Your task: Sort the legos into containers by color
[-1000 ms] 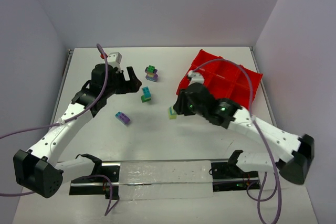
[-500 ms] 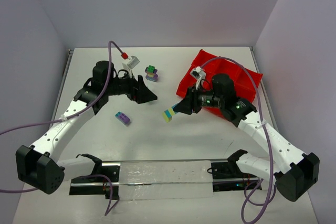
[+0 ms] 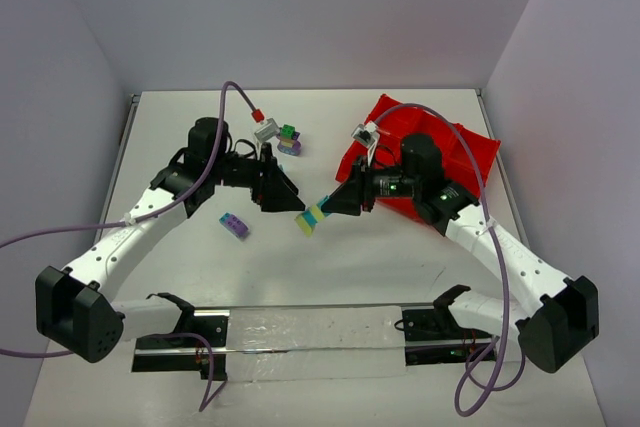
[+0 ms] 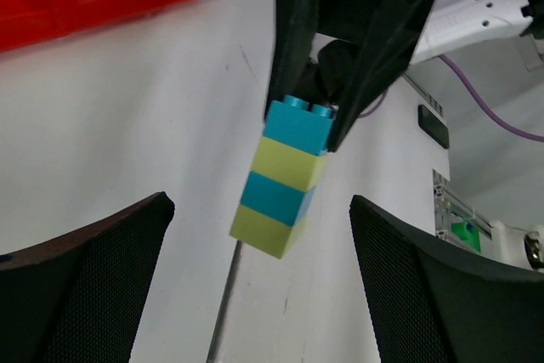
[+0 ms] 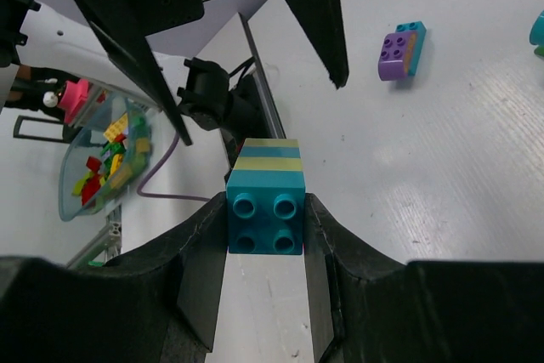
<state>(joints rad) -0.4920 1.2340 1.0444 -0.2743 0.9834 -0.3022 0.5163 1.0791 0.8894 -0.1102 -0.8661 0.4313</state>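
A four-brick stack of legos point(image 3: 311, 218), alternating teal and yellow-green, hangs above the table's middle. My right gripper point(image 3: 328, 206) is shut on its top teal brick point(image 5: 264, 220), one finger against each side. My left gripper point(image 3: 290, 197) is open and points at the stack's free end point(image 4: 283, 183), with its fingertips point(image 4: 151, 214) either side and apart from it. A purple brick point(image 3: 233, 225) lies on the table below the left arm. A green and purple clump point(image 3: 289, 139) stands farther back. The red tray point(image 3: 455, 152) of containers sits at the back right, behind the right arm.
A clear strip on black rails point(image 3: 300, 332) runs along the near edge between the arm bases. Purple cables loop over both arms. White walls close the table on three sides. The purple brick point(image 5: 401, 50) lies to the left of the left gripper's fingers point(image 5: 319, 14).
My right gripper has lifted the stack off the table and carried it left. My left gripper has swung right and turned to face it, hiding a teal brick.
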